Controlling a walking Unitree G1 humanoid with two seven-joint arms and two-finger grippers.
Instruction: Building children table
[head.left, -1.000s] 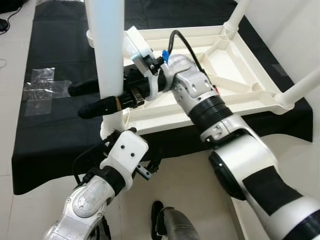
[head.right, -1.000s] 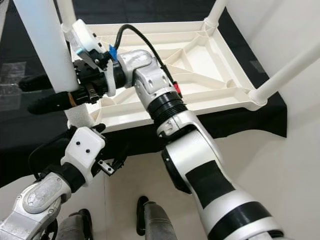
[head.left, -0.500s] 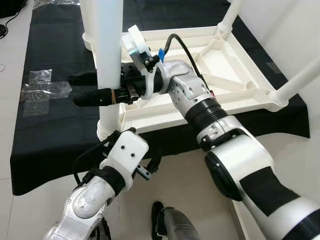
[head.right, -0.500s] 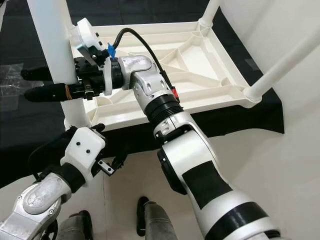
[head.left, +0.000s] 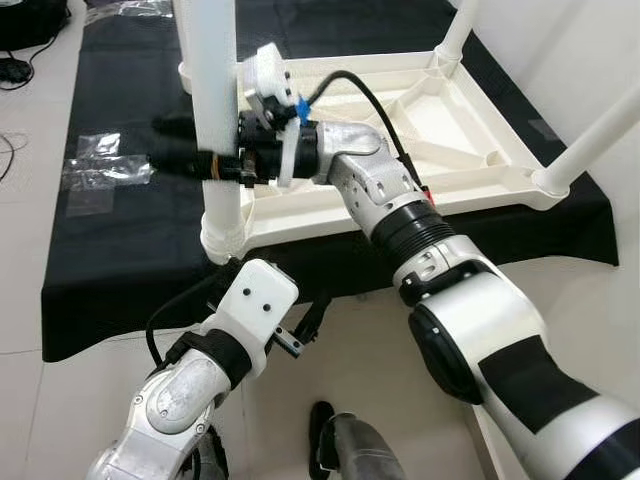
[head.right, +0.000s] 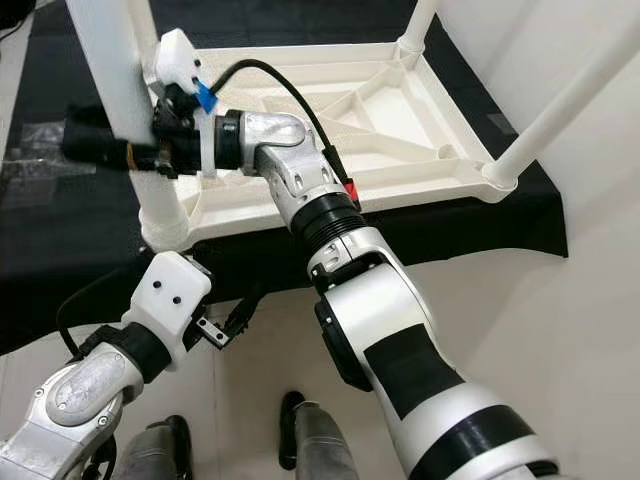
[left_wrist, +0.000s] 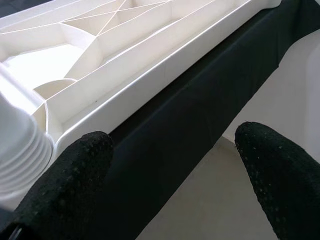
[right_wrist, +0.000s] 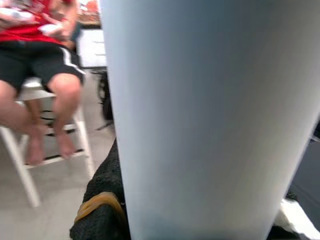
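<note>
Right gripper (head.left: 195, 160), fingers closed around the upright white plastic table leg (head.left: 215, 110) seated in the near-left corner socket of the inverted white ribbed tabletop (head.left: 440, 130), with the spread-fingered left gripper (left_wrist: 175, 170) idle below the table edge.

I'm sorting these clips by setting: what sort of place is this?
Probably an indoor room set up for assembly: pale tiled floor, a black cloth under an upturned white plastic table, and a seated person nearby.

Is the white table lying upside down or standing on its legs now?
Upside down. The table shows its ribbed underside facing up on the black cloth, and its legs rise upward; the right claw is around the near leg.
</note>
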